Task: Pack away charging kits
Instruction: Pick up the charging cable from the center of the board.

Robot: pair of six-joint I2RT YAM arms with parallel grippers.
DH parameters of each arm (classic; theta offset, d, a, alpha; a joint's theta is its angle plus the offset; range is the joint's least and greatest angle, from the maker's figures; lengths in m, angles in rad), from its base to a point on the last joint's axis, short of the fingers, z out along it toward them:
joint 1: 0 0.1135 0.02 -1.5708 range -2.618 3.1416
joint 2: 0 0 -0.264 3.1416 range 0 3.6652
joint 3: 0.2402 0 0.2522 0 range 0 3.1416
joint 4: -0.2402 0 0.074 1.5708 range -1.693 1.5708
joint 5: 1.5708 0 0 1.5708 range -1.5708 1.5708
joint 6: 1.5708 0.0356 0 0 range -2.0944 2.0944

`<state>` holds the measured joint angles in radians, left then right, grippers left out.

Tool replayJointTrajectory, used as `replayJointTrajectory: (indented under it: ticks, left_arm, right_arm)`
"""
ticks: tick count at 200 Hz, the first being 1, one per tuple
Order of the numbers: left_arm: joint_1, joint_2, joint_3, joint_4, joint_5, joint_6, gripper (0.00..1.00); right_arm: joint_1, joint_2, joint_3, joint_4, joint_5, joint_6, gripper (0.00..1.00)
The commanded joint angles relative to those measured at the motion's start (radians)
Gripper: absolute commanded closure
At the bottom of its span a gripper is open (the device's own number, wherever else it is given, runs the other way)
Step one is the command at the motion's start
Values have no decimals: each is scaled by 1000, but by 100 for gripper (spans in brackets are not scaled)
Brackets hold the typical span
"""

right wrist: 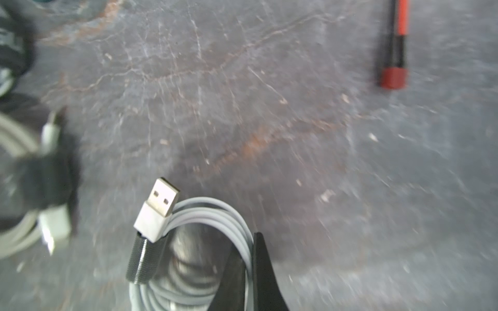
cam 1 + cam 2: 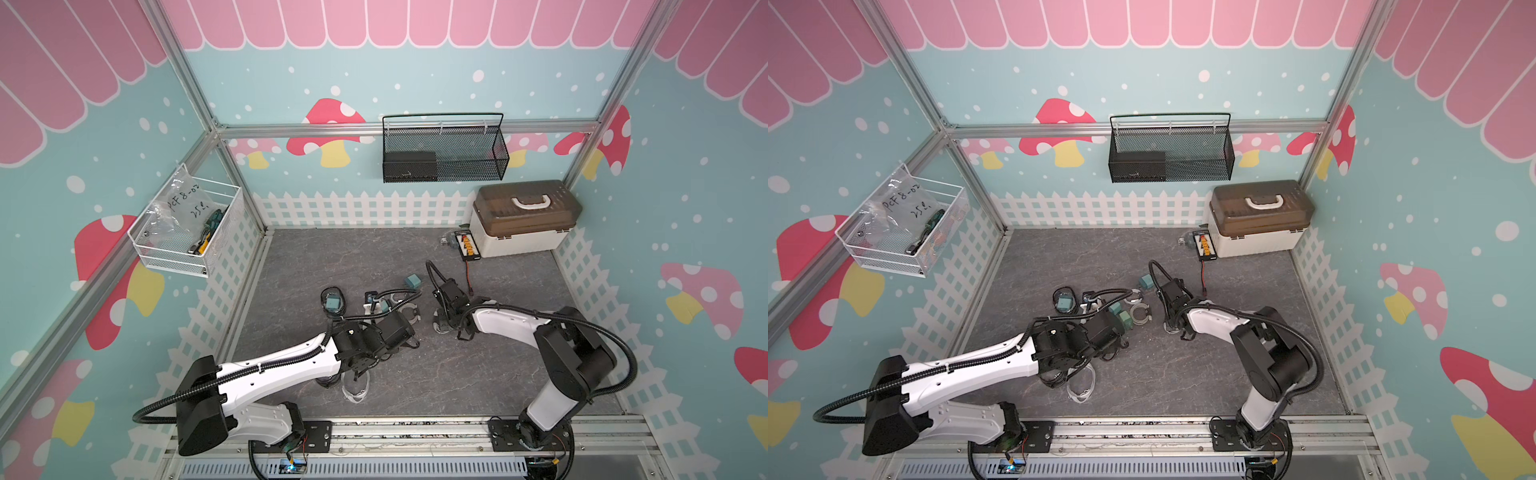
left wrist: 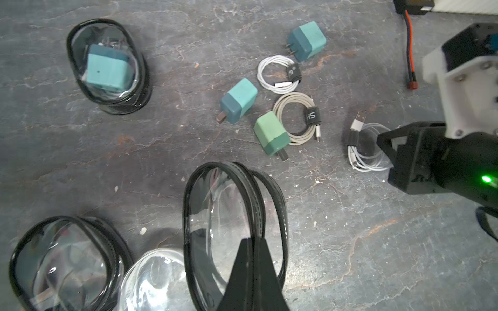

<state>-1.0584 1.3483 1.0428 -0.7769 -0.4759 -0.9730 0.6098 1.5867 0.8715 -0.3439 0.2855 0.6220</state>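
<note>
My left gripper [image 3: 253, 242] was closed on the rim of a black-rimmed pouch [image 3: 215, 215]. This pouch hung from my gripper above the grey mat [image 3: 350, 242], its mouth looked open, and I saw nothing inside it. My right gripper [image 1: 246, 250] was closed as well, and the strands of a coiled white cable [image 1: 204, 212] passed between its two fingers, with the metal plug of the cable pointing away from me. I could not tell if this cable was lifted or rested on the mat. Just beside the pouch that I held lay a clear pouch [image 3: 153, 277] and a second black-rimmed pouch [image 3: 64, 264]. Well apart from them, a third black-rimmed pouch [image 3: 70, 51] had a packed charger [image 3: 107, 70] inside it. Between this pouch and my right gripper the other pieces lay loose on the mat: a teal charger [image 3: 238, 101], a greener charger [image 3: 272, 133] touching a grey coiled cable [image 3: 296, 118], and a far charger [image 3: 307, 40] just beside a small white cable [image 3: 279, 71]. A red wire [image 1: 396, 40] lay near my right gripper, apart from the cable.
</note>
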Motion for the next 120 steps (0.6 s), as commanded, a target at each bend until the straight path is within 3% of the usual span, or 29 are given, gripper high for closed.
replayJointTrajectory:
  ticks: [1, 28, 55, 120]
  left_arm:
    - [6, 49, 48, 114, 54, 112, 100]
    - [6, 125, 101, 183, 123, 184, 100]
    - [7, 182, 146, 229, 187, 228, 100]
    - [6, 247, 168, 332, 207, 267, 100]
  right_arm:
    - [1, -177, -65, -27, -11, 31, 100]
    - [47, -396, -146, -36, -42, 52, 100]
    - [117, -520, -170, -72, -39, 71, 100]
    - [192, -509, -175, -53, -77, 110, 100]
